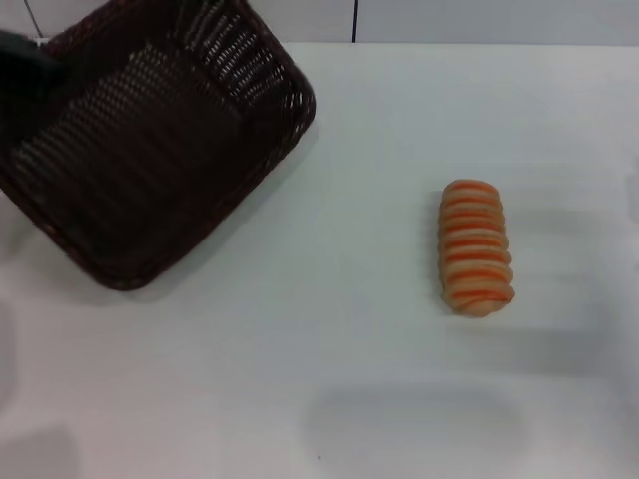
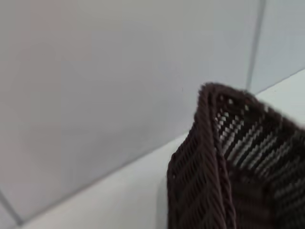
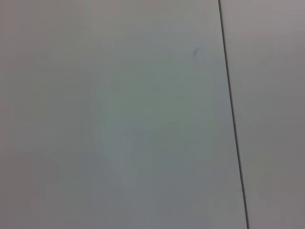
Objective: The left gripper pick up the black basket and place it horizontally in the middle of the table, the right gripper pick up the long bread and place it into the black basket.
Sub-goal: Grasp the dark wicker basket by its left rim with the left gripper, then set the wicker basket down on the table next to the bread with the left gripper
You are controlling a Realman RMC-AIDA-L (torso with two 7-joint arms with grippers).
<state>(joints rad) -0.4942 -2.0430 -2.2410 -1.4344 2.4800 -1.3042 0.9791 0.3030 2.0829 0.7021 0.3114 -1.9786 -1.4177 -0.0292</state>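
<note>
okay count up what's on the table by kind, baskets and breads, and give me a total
Baskets: 1, the black basket at the table's far left corner, held up at an angle.
Breads: 1, the long bread, tan with orange stripes, lying apart on the right.
Total: 2

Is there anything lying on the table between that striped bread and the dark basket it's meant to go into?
Nothing visible. The long bread lies on the right side of the table, the black basket is held up at the far left corner, and only bare white tabletop separates them. No pincer can be made out clearly here.
</note>
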